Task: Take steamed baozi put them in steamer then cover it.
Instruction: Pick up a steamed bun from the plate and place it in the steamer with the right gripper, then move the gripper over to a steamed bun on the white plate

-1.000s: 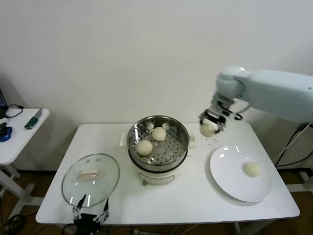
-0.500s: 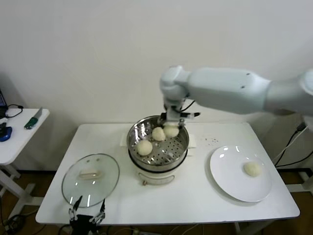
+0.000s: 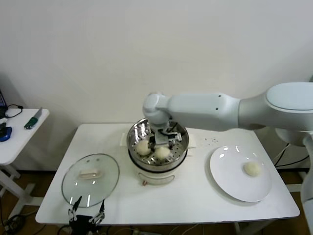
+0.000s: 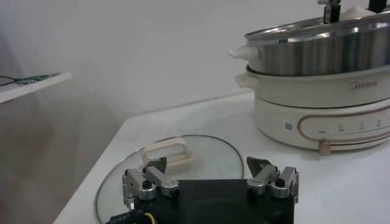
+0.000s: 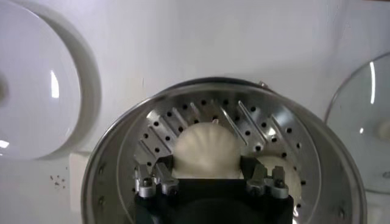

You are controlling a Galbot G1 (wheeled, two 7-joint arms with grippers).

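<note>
The steamer (image 3: 133,138), a shiny perforated basket on a white pot base (image 3: 156,177), stands mid-table. My right gripper (image 3: 161,145) reaches down into it, shut on a steamed baozi (image 3: 162,153) low over the perforated bottom. The right wrist view shows that baozi (image 5: 207,146) between my fingers (image 5: 159,173). A second baozi (image 3: 142,147) lies beside it and also shows in the wrist view (image 5: 287,173). One baozi (image 3: 252,169) lies on the white plate (image 3: 227,171). The glass cover (image 3: 90,178) lies flat at the front left. My left gripper (image 3: 88,214) is open just before it.
A small white side table (image 3: 19,132) with tools stands at the far left. In the left wrist view the cover (image 4: 201,152) with its cream handle (image 4: 164,152) lies just ahead of the left gripper (image 4: 210,170), with the steamer (image 4: 317,49) beyond.
My right gripper carried the baozi from beside the plate to above the steamer, then down into the basket toward its front. The left arm stayed put.
</note>
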